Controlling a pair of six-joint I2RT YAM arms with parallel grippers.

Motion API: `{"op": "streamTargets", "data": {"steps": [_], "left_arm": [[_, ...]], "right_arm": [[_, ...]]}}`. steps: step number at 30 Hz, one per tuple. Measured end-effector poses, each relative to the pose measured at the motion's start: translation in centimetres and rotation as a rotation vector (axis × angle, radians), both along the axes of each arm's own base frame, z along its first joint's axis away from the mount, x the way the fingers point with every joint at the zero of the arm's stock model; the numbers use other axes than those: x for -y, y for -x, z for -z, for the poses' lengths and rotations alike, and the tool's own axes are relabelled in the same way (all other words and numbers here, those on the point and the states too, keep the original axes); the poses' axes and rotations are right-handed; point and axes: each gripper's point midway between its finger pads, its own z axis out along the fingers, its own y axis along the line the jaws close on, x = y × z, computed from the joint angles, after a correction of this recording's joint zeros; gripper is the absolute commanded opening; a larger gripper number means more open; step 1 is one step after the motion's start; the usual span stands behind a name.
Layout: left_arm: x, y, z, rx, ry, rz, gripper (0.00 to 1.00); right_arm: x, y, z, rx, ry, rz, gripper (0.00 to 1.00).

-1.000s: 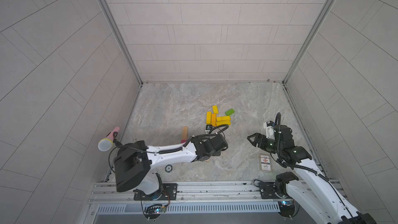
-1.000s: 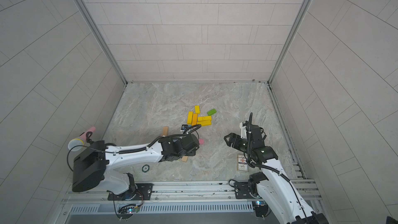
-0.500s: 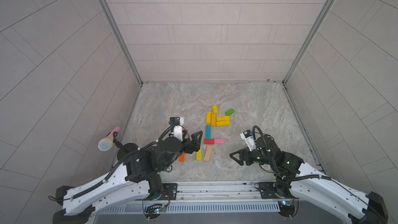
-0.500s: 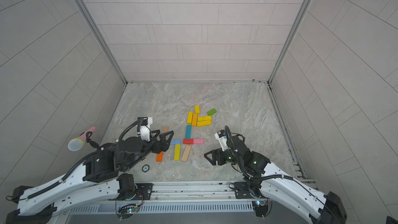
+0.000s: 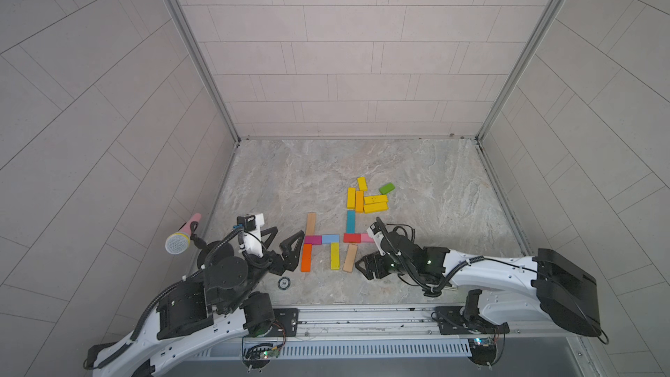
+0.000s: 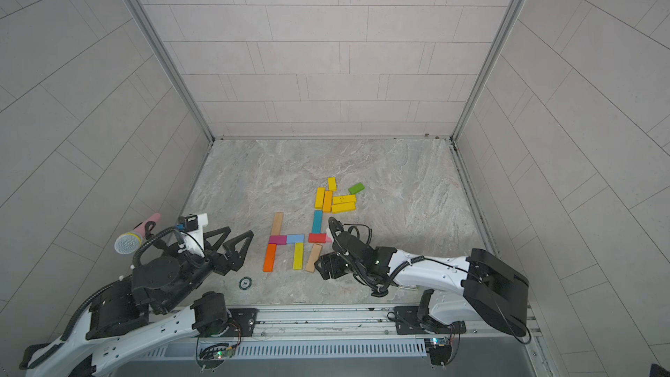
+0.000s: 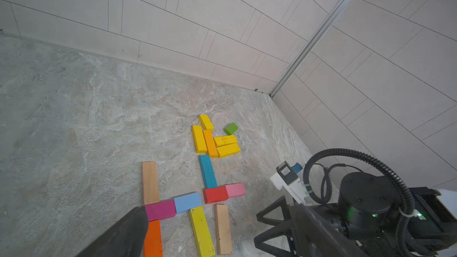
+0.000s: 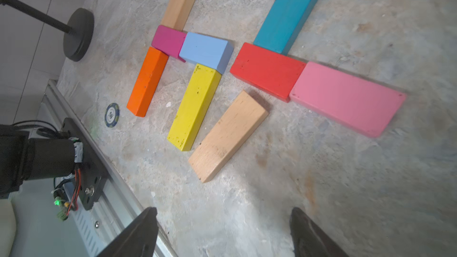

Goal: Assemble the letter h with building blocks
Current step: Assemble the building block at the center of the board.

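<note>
Wood makes these small, flat, painted building blocks (image 5: 330, 239) light, hard and stiff. They will not bend or break, but their smooth sides may slip.

The tilted plain wood block (image 8: 228, 135) lies just ahead of the right pincer (image 8: 222, 210). Its two fingers stand wide apart with nothing between them. I think the best hold is across the block's two long sides, at the middle.

The left pincer (image 6: 240, 231) is wide open and empty too. The long orange block (image 6: 269, 257) lies just beside its tip.

A second ago the left pincer was stretched out over the blocks. Now it is pulled back. The right pincer was up high, off to the side. Now it is down low by the blocks.
</note>
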Motion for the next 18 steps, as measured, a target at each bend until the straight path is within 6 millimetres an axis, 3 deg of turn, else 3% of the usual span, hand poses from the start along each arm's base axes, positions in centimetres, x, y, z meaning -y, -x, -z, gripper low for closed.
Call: {"op": "streamTargets", "data": {"steps": [6,14,18], "left_arm": [[-0.4,0.3,0.4,-0.004,-0.010,0.006,1.00],[-1.8,0.8,-0.3,0.010,0.015,0.002,1.00],[-2.6,1.0,-0.5,0.020,0.028,-0.010,1.00]], "right_arm": [[-1.3,-1.1,2.7,-0.055,0.036,0.051,0.81],[-4.3,-2.6,2.1,-0.054,-0.013,0.061,0.80],[-5.0,-2.9,2.7,-0.068,-0.012,0.062,0.80]]}}
